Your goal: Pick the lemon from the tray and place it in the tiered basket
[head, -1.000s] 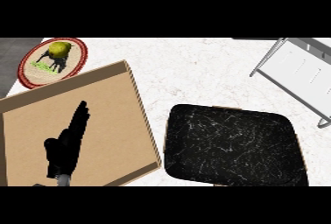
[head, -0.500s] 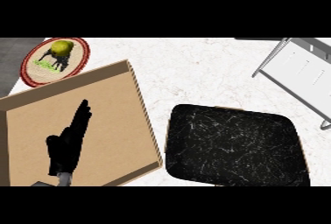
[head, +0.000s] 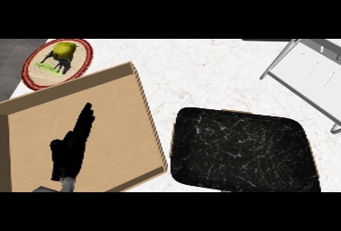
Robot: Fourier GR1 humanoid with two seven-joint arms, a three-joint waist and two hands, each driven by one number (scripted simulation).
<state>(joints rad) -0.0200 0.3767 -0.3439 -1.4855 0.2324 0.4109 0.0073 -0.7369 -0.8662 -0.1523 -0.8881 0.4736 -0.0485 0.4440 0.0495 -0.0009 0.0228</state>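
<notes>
A yellow-green lemon (head: 64,48) lies on a round tan tray with a red rim (head: 30,77) at the far left of the white marble counter. My left hand (head: 69,151) hovers open over a large tan board (head: 123,122), with its straight fingers pointing toward the board's far edge. The tiered basket (head: 311,72), a white wire-framed shelf, stands at the far right. My right hand does not show.
A black speckled square slab (head: 243,151) lies on the counter at the lower right, next to the tan board. White marble counter (head: 200,72) stretches between the round tray and the basket. A dark strip (head: 13,54) borders the counter at the left.
My left hand has drifted very slightly to the right over the tan board. The lemon, tray and basket stay where they were.
</notes>
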